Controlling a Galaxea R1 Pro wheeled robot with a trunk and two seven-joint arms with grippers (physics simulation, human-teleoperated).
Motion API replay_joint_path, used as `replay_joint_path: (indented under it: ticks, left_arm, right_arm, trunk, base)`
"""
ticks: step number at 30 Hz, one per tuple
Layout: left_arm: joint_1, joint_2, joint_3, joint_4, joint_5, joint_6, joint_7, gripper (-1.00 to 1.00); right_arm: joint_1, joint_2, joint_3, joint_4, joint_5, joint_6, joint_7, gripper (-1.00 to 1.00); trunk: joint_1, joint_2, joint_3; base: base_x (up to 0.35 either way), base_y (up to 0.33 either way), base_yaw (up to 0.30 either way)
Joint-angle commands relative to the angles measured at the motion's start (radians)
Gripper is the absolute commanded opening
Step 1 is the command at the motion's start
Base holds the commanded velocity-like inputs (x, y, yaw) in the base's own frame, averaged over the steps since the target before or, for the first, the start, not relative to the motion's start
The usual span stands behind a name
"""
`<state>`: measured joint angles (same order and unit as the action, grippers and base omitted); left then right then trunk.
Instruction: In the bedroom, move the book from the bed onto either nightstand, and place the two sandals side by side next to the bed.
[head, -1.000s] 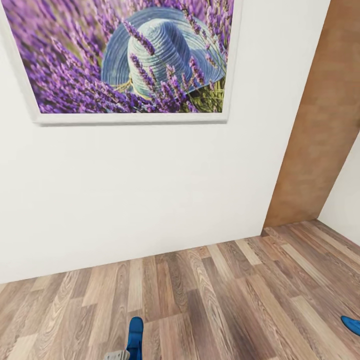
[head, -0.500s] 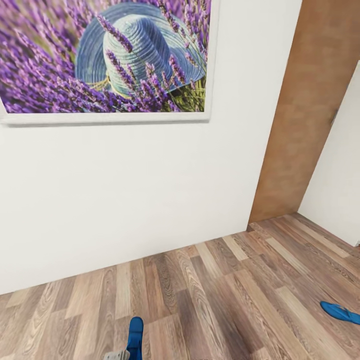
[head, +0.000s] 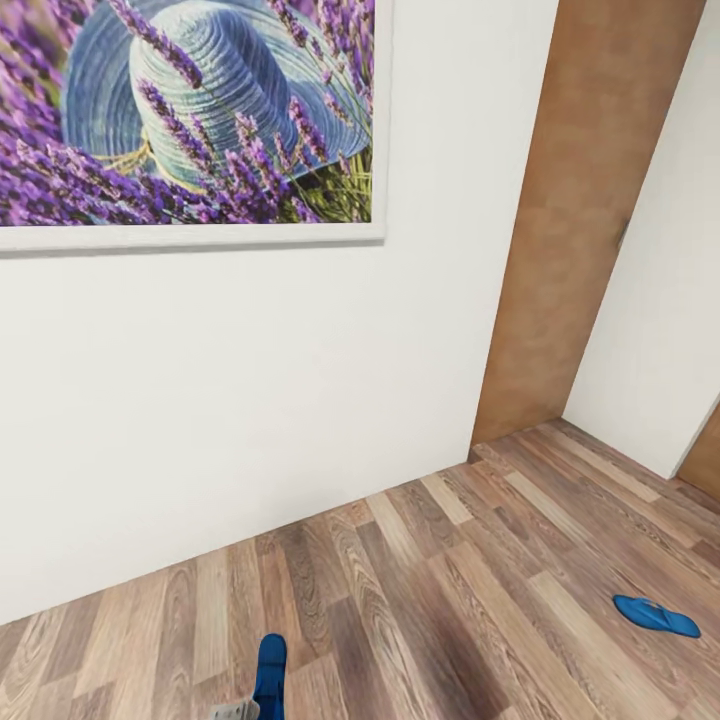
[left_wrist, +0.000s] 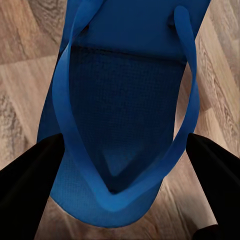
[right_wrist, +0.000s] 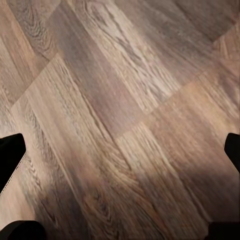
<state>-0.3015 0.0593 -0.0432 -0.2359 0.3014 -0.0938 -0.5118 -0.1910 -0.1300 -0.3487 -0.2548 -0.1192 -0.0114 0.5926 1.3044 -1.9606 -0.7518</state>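
Observation:
One bright blue sandal (head: 270, 675) hangs at the lower edge of the head view, toe end up, held over the wood-plank floor. My left gripper (head: 238, 711) is shut on it. In the left wrist view the sandal (left_wrist: 122, 115) sits with its straps showing between the two dark fingers of the left gripper (left_wrist: 122, 170). The second blue sandal (head: 655, 616) lies flat on the floor to the right, apart from both arms. My right gripper (right_wrist: 120, 150) stands open over bare floorboards, nothing between its fingers. The bed, the book and the nightstands are out of view.
A white wall (head: 250, 400) stands close ahead, carrying a large framed picture (head: 190, 110) of lavender and a blue hat. To its right is a brown wooden panel (head: 580, 230), then another white wall (head: 660, 330). Floorboards stretch towards the right.
The whole head view has swung to the right: the picture slid left, and the floor sandal came fully into view. The held sandal keeps its place in the left gripper.

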Motion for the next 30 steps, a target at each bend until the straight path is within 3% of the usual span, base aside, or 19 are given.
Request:
replay_joint_path:
  ticks: [1,18,30]
  left_arm:
    - [-0.001,0.001,-0.004,0.001,0.005,-0.004,-0.002,-1.00]
    - [-0.001,0.001,-0.005,0.001,0.005,-0.003,-0.002,-1.00]
    - [-0.001,0.001,-0.004,0.001,0.005,-0.004,-0.002,-1.00]
  right_arm:
    - [-0.001,0.000,0.000,0.002,-0.008,-0.001,0.004,1.00]
    - [-0.001,0.000,0.000,0.002,-0.008,-0.001,0.004,1.00]
    - [-0.001,0.000,0.000,0.002,-0.008,-0.001,0.004,1.00]
  trunk:
    - [0.000,0.000,-0.001]
    - [0.000,0.000,-0.001]
    - [0.000,0.000,-0.006]
  base:
    - [0.325,0.000,-0.009]
    - [0.317,0.000,-0.016]
    - [0.033,0.000,-0.225]
